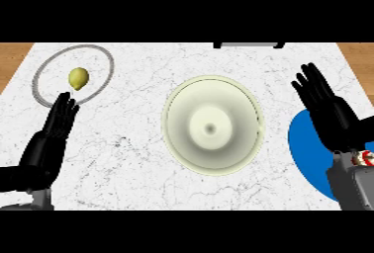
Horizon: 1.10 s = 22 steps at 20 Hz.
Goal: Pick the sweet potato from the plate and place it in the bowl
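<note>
A wide cream bowl [211, 94] stands in the middle of the marble counter, with nothing in it. At the far left lies a pale plate with a grey rim [76, 46], holding a small yellow-green oval item [79, 78]. A blue plate [306, 148] shows at the right edge, partly hidden by my right hand [332, 111], which is open above it with fingers straight. My left hand [45, 148] is open at the lower left, fingertips just below the grey-rimmed plate. A small red and white patch [361, 158] sits by my right wrist; I cannot tell what it is.
The white marble counter [131, 163] has wooden strips at its far left and far right corners. A dark object [248, 44] pokes in at the top edge behind the bowl.
</note>
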Motion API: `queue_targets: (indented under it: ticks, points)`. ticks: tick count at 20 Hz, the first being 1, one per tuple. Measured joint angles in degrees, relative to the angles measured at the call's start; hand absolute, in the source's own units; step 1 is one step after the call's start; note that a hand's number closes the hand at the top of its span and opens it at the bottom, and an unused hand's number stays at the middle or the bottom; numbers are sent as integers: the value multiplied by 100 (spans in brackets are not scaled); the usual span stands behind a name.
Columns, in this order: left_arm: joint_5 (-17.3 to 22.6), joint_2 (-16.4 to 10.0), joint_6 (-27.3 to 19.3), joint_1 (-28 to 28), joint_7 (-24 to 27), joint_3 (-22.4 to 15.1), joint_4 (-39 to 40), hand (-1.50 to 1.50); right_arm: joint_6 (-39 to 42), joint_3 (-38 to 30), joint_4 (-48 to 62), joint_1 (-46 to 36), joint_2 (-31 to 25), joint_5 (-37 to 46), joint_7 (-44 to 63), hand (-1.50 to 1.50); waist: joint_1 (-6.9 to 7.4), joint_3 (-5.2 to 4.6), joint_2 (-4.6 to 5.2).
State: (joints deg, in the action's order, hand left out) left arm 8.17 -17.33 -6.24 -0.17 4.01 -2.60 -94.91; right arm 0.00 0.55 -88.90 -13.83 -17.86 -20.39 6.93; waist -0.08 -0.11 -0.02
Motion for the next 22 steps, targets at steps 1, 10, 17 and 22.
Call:
queue_targets:
  ticks: [1, 10, 17, 22]
  points:
    - [27, -28, 15, -34, -34, 73, -9, 0, 130, -25, -13, -64, -18, -102, 35, -150, 5, 4, 1]
    - [275, -294, -123, -688, -176, 794, 308, 0, 1778, 219, -518, -221, -615, 167, -976, -150, -68, 11, -3]
    - [398, -366, -13, -910, -214, 1018, 555, 0, 2185, -226, -808, 1111, -1164, 1244, -3120, -150, -98, 17, -4]
    - [382, -398, 26, -1120, -195, 1087, 815, 0, 2396, -929, -949, 1279, -2060, 1597, -3269, -150, -114, 10, -6]
